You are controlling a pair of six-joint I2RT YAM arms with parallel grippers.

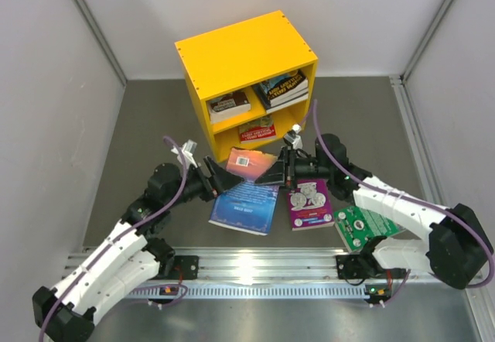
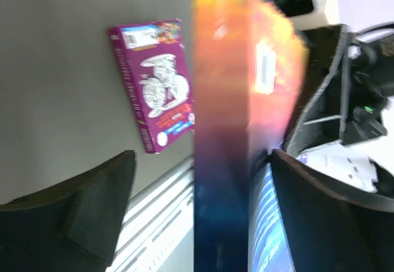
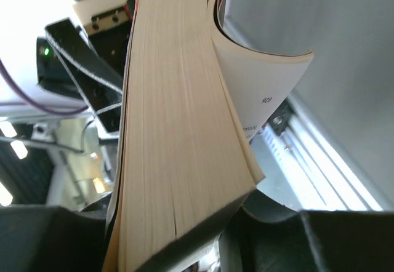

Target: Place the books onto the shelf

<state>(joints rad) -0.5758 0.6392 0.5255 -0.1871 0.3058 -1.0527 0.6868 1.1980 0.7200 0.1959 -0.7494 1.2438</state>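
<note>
Wide grey worktop (image 1: 147, 125), with the yellow shelf (image 1: 247, 56) at its far side. Both compartments are part-filled, and the lower one has open room. Just in front of the shelf the orange book (image 1: 249, 164) hangs tilted, raised, I'd say, to steer it in. The right claw (image 1: 277, 173) pinches its page edge. The left claw (image 1: 223, 178) is spread wide around the spine side, apparently not gripping. Further out from the shelf, the purple book (image 1: 311, 203) and green book (image 1: 362, 226) lie flat.

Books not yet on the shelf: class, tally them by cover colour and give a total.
purple book: 1
green book: 1
orange book, up off the table: 1
Total: 3
</note>
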